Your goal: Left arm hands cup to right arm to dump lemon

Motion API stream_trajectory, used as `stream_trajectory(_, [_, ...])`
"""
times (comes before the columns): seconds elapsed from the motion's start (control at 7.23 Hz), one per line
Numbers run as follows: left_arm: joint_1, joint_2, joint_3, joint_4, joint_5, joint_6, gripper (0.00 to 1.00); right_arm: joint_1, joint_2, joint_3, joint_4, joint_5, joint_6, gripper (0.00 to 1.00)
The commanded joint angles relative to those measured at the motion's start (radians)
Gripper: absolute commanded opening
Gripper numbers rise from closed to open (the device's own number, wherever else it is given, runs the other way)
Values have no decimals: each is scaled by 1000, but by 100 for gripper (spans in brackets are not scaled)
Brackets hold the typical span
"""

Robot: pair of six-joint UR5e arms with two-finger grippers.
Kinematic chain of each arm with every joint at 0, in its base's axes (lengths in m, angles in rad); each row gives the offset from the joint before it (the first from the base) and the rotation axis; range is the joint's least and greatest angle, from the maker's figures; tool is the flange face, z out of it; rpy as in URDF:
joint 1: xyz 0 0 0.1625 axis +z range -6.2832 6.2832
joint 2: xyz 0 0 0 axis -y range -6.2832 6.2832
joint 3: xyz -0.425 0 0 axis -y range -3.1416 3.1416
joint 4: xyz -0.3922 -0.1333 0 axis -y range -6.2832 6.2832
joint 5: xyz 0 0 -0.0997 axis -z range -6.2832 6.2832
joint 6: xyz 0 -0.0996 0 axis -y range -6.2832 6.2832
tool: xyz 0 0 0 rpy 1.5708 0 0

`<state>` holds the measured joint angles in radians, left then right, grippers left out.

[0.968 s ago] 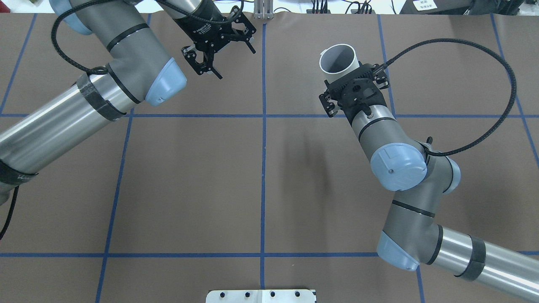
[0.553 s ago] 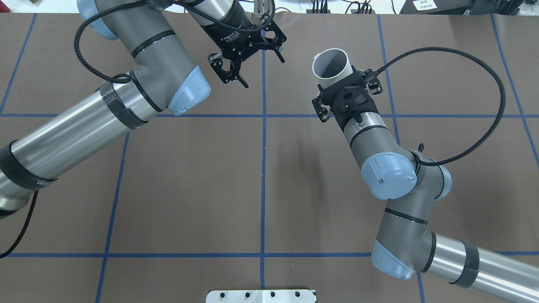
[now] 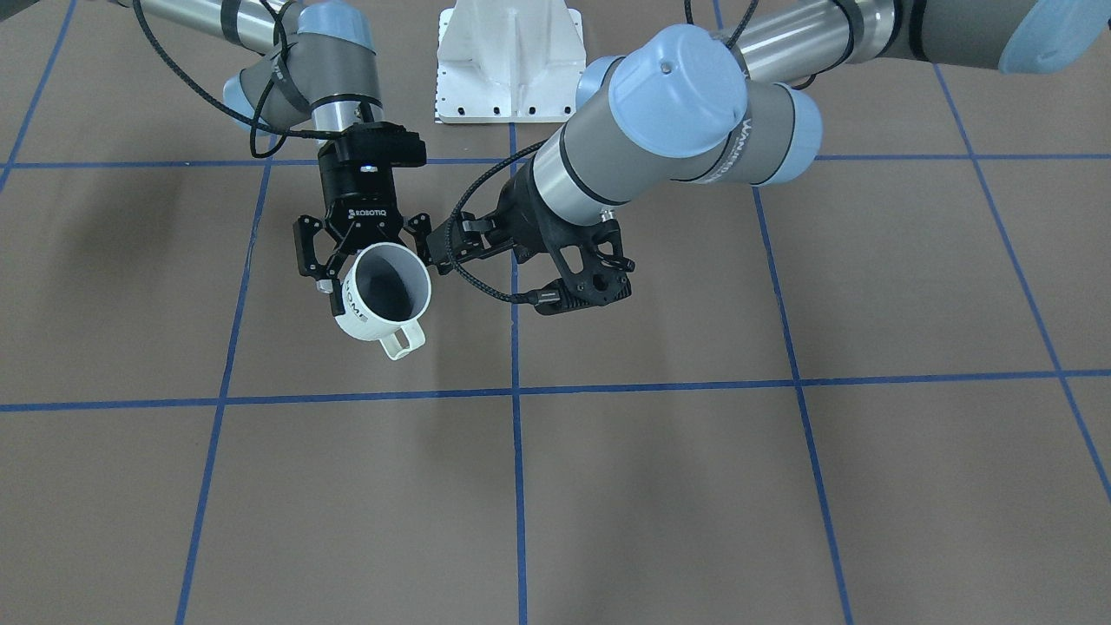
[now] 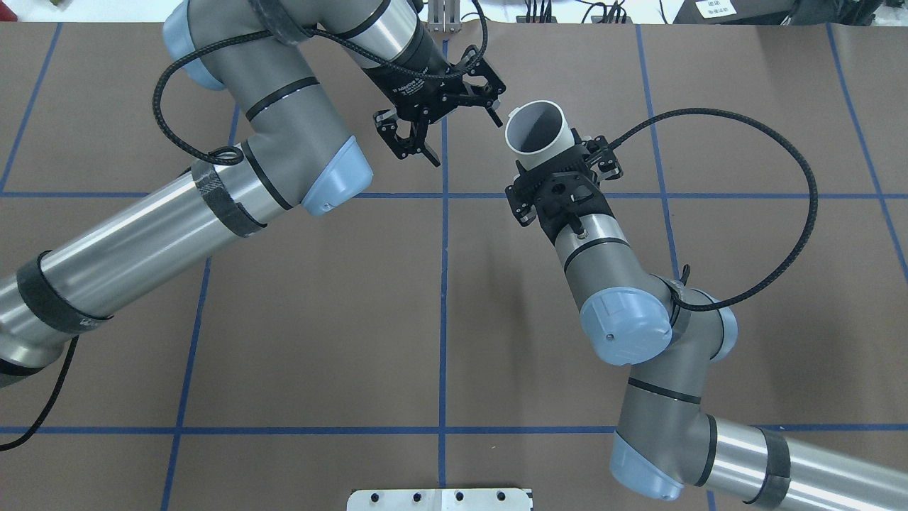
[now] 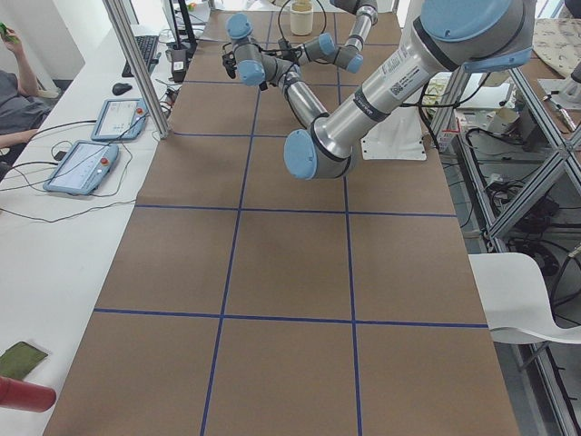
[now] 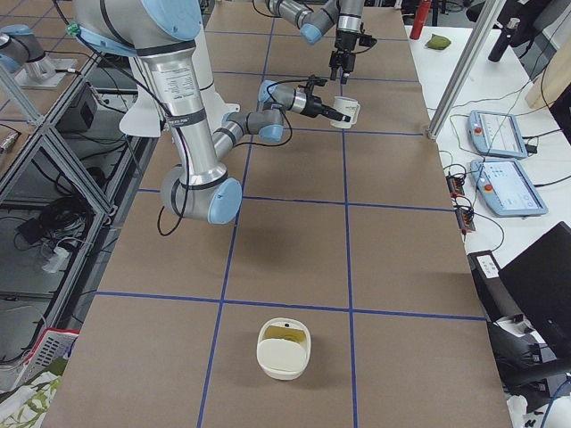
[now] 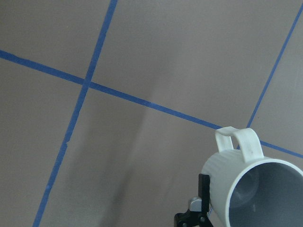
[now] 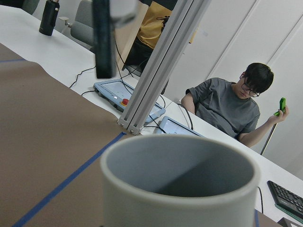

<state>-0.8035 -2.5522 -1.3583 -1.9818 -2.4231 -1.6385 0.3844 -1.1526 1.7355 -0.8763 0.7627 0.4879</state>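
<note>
Item: cup (image 4: pixel 535 128), cream-white, grey inside, black "HOME" lettering on its side, squarish loop handle. Location: held above the brown table (image 4: pixel 319 319), in its far half and just on the robot's right of the centre tape line (image 4: pixel 443 284). Orientation: tilted, mouth up, with the handle pointing away from the robot towards the operators' side. Holder: right gripper (image 3: pixel 375 265), fingers clamped on the cup's lower wall from opposite sides, wrist reaching in from the robot's side. Nothing can be made out inside the cup. Left gripper (image 4: pixel 457 131): fingers spread wide and holding nothing, near the cup's rim but not touching it. The left wrist view shows the cup at lower right, handle uppermost. Other entries: a cream tub (image 6: pixel 284 349) on the table's end at the robot's right, well apart from both arms, with a yellowish piece (image 6: pixel 284 333) in it, too small to identify. A seated person (image 8: pixel 227 111) is at the side bench, beside tablets (image 6: pixel 495 134).
</note>
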Motion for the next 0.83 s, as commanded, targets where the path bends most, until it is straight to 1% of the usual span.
stream_trajectory(0.0, [9,-26,57,-50,4,0,100,-25,4,-2,-9,-34,1,6])
stream_trajectory(0.28, [12,-37,68,-58,5,-1,98,-27,2,-4,-9,-34,1,6])
stream_trajectory(0.41, [12,-57,89,-60,5,-1,96,-28,4,-4,-9,-34,1,6])
stream_trajectory(0.69, [29,-75,116,-60,7,0,87,-27,4,-4,-7,-33,1,6])
